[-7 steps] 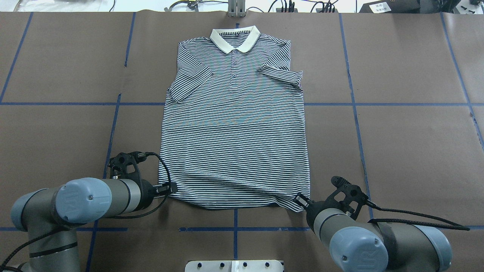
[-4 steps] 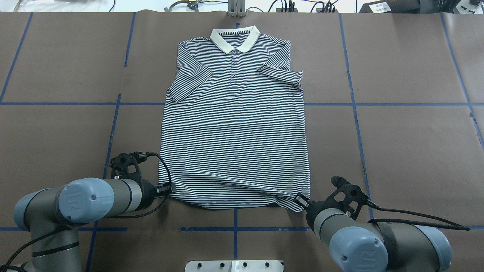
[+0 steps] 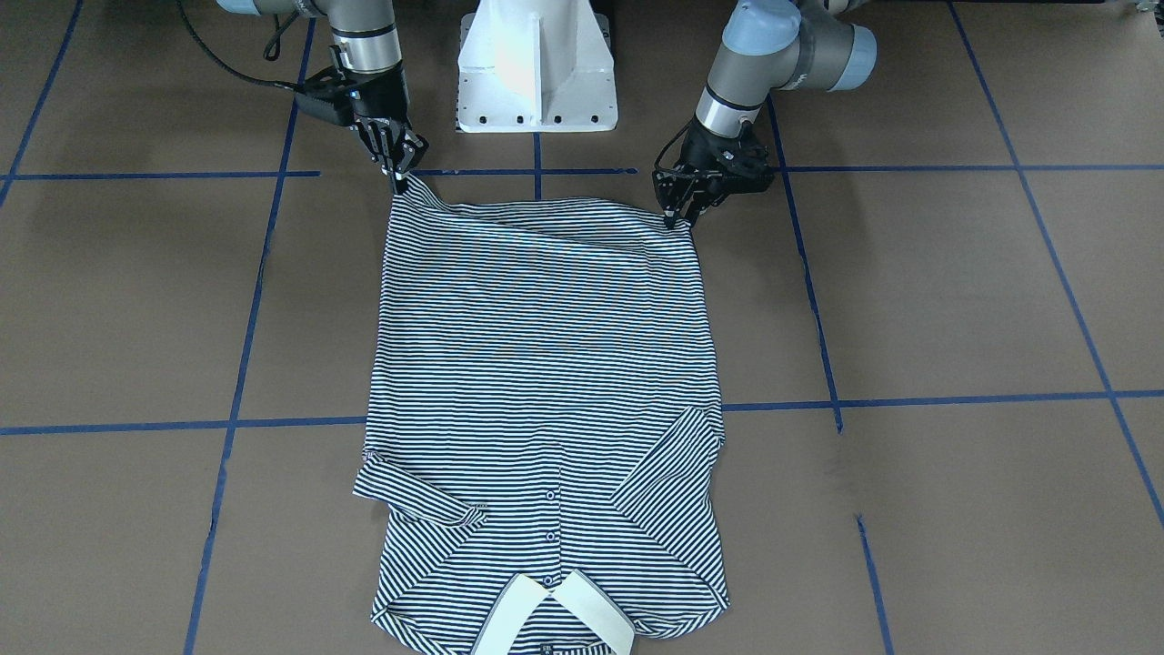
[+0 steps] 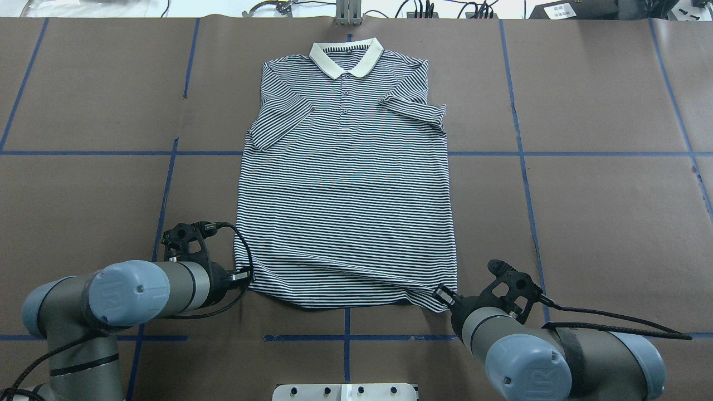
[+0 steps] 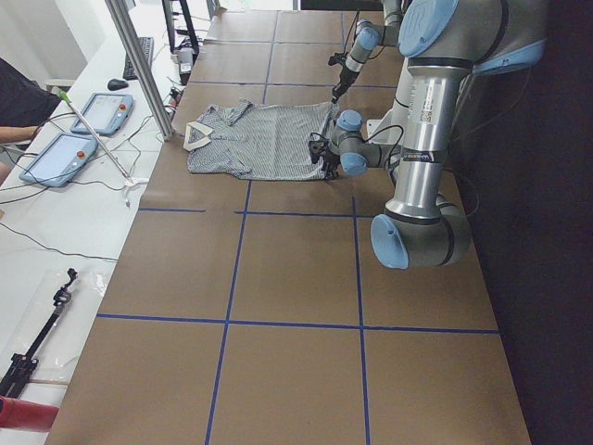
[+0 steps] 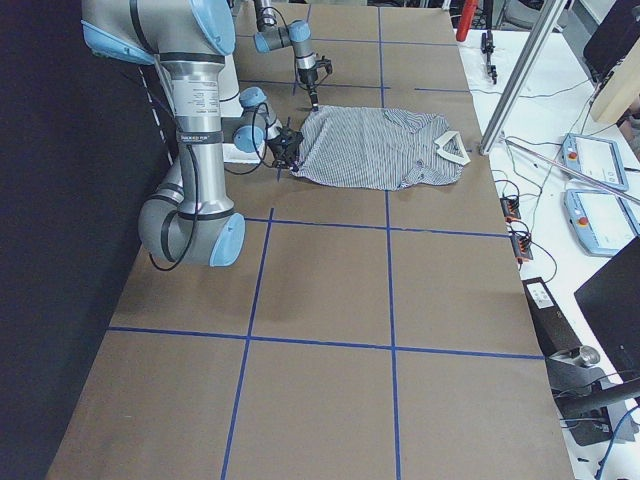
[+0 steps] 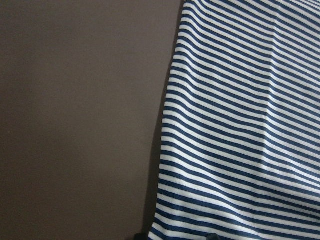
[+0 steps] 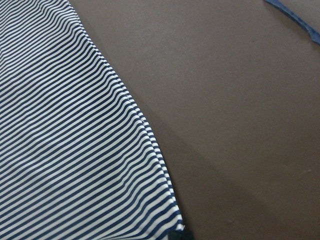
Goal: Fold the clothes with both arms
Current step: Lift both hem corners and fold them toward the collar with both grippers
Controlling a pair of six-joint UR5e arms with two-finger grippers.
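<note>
The left arm has edged slightly towards frame centre in the overhead view, while the right arm has held. The striped polo shirt lies flat mid-frame on the brown table, its collar at the top. The left gripper is still partly open and closing on the hem corner at the shirt's bottom left, and the right gripper is pinched closed on the hem corner at the bottom right.

Grey metallic tube-jointed left arm, matching grey right arm, rounded light-blue joint caps embossed with a UR mark, black two-finger left gripper, black two-finger right gripper, thin looping black cables, white pedestal base with small dark screw holes
</note>
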